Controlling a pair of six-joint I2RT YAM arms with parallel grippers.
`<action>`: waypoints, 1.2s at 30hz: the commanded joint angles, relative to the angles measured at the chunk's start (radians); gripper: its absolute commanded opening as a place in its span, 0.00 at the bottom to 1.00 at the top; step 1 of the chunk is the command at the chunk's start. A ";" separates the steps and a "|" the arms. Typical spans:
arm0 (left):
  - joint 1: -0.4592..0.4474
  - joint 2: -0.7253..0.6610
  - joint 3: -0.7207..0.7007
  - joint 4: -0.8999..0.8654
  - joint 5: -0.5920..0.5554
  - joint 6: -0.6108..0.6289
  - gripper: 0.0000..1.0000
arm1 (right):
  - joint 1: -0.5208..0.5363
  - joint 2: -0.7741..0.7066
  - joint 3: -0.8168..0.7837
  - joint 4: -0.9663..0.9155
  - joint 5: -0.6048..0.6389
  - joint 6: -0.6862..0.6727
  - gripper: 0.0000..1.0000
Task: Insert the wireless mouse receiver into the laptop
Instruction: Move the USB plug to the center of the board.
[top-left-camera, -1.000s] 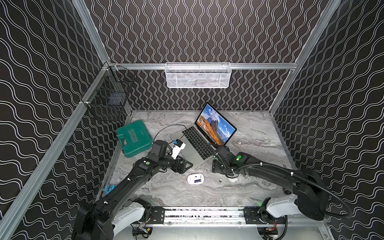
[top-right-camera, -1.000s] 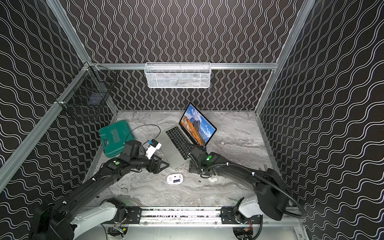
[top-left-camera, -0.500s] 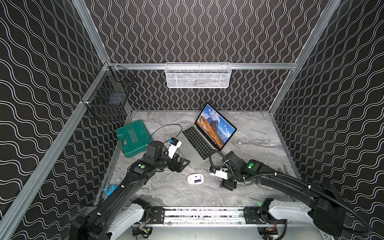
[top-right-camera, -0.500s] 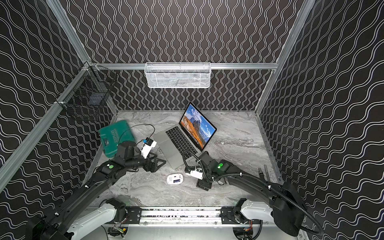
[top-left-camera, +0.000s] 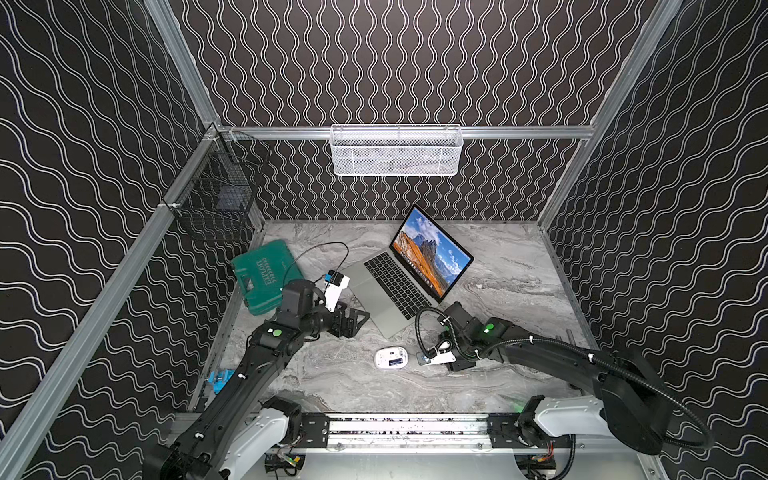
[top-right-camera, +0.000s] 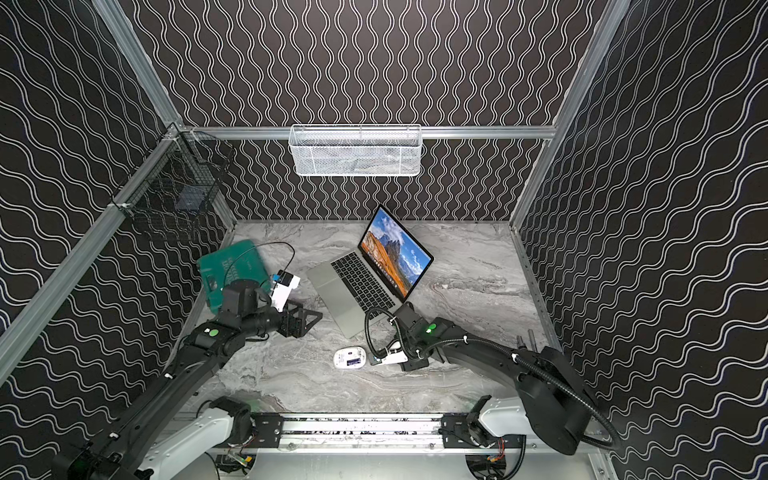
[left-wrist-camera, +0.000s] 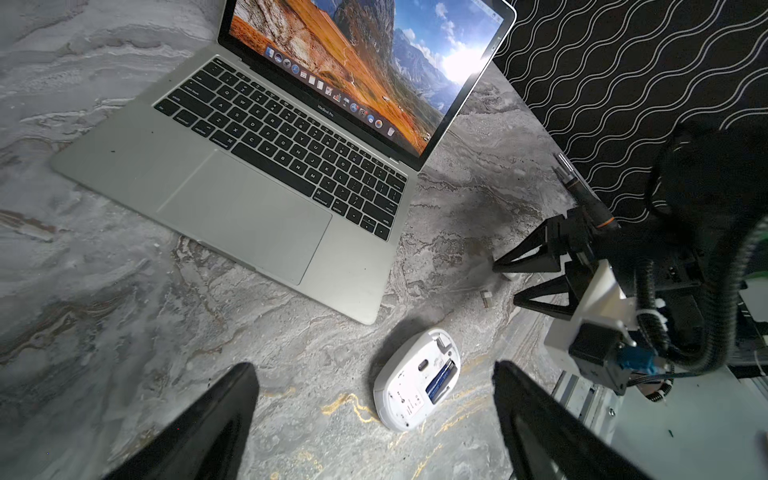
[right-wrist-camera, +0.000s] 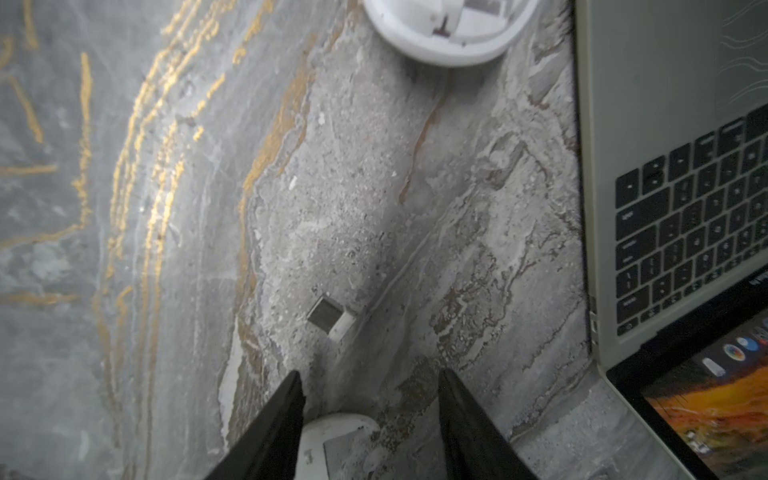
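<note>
The white wireless mouse lies belly up on the marble table, its battery bay showing. The receiver, a tiny metal plug with a white cap, lies loose on the table between the mouse and my right gripper. That gripper points down, open, tips just short of the receiver; a white lid-like piece lies between its fingers. The silver laptop stands open behind. My left gripper hangs wide open and empty left of the mouse.
A green plastic case lies at the back left. A black wire basket hangs on the left wall and a white mesh basket on the back wall. A slim tool lies along the right wall.
My right gripper has moved from the laptop's front corner toward the front rail and down beside the mouse, and its fingers have narrowed. The left arm has moved slightly left.
</note>
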 joint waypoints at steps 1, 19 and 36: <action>0.012 -0.008 0.006 0.016 0.021 -0.002 0.92 | 0.002 0.033 0.005 -0.015 0.008 -0.068 0.53; 0.019 -0.016 0.006 0.007 0.015 0.002 0.94 | 0.050 0.203 0.080 -0.070 0.030 -0.127 0.38; 0.018 -0.022 0.007 0.003 0.009 0.003 0.95 | 0.091 0.233 0.084 -0.161 0.002 -0.120 0.23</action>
